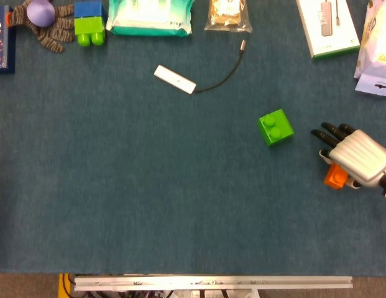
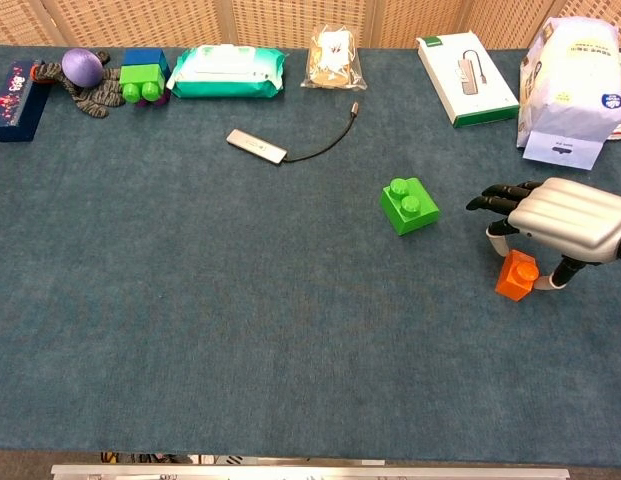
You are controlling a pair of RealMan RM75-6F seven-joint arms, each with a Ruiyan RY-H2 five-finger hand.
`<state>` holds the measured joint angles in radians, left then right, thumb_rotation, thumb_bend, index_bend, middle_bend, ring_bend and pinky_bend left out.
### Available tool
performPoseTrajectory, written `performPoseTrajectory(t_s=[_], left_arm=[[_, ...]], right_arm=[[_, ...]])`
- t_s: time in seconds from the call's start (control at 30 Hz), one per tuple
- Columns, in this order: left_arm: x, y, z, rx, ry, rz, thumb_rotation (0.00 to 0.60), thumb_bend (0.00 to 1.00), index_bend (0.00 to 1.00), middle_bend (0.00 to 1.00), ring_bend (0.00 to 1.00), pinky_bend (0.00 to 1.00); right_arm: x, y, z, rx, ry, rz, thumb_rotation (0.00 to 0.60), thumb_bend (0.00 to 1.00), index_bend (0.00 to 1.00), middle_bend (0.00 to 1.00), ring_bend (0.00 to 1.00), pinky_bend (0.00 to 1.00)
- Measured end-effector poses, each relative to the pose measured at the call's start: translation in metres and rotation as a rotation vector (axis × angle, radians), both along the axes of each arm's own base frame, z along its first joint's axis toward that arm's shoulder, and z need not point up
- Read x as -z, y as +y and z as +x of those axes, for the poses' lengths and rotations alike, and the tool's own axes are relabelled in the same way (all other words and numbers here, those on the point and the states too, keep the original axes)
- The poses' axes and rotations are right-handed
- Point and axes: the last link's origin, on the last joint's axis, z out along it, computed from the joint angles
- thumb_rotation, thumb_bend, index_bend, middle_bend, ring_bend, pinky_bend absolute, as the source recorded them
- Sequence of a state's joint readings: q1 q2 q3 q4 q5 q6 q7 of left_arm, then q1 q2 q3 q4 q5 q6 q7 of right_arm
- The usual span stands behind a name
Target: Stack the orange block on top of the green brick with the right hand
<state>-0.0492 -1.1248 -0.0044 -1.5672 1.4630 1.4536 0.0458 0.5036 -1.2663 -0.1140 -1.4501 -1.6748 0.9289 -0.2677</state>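
Observation:
The orange block (image 1: 333, 177) (image 2: 515, 275) stands on the blue table cloth at the right side. My right hand (image 1: 357, 156) (image 2: 565, 214) hovers just over it, palm down, dark fingers stretched out toward the left. One finger comes down at the block's far left side and the thumb at its right, so the block sits between them; no firm grip shows. The green brick (image 1: 276, 127) (image 2: 409, 206) lies a short way to the left and further back, studs up, with nothing on it. My left hand does not show.
Along the far edge lie a wipes pack (image 2: 228, 70), a snack bag (image 2: 335, 48), a white box (image 2: 467, 65), a white bag (image 2: 572, 90), a green-and-blue brick stack (image 2: 143, 76) and a purple ball (image 2: 80, 66). A white adapter with cable (image 2: 258, 146) lies mid-table.

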Motion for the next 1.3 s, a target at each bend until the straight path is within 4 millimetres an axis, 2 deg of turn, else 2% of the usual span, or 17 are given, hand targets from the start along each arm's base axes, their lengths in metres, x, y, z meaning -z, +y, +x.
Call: performPoseTrajectory(t_s=[0.3, 0.43, 0.57, 0.9, 1.3], left_arm=[[-0.0010, -0.0010, -0.0010, -0.003, -0.003, 0.003, 0.600, 0.11, 0.52, 0.38, 0.22, 0.20], [-0.0007, -0.0016, -0.0020, -0.006, -0.003, 0.002, 0.600, 0.11, 0.52, 0.38, 0.22, 0.20], [-0.0006, -0.0019, -0.0024, -0.007, -0.004, 0.002, 0.600, 0.11, 0.52, 0.38, 0.22, 0.20], [0.0002, -0.0024, -0.0033, -0.010, -0.005, 0.003, 0.600, 0.11, 0.52, 0.38, 0.22, 0.21], [0.0002, -0.0030, -0.0040, -0.011, -0.006, 0.004, 0.600, 0.11, 0.52, 0.38, 0.22, 0.22]], right_arm=[[0.0041, 0.0004, 0.0025, 0.008, 0.013, 0.018, 0.600, 0.01, 0.49, 0.12, 0.07, 0.22], [0.0050, 0.0010, 0.0029, 0.016, 0.011, 0.018, 0.600, 0.05, 0.49, 0.12, 0.07, 0.22], [0.0053, 0.0015, 0.0025, 0.021, 0.010, 0.016, 0.600, 0.11, 0.55, 0.12, 0.07, 0.22], [0.0059, 0.0023, 0.0015, 0.035, 0.013, 0.017, 0.600, 0.18, 0.68, 0.13, 0.07, 0.22], [-0.0023, 0.0046, 0.0083, 0.040, -0.031, 0.000, 0.600, 0.20, 0.71, 0.14, 0.07, 0.22]])
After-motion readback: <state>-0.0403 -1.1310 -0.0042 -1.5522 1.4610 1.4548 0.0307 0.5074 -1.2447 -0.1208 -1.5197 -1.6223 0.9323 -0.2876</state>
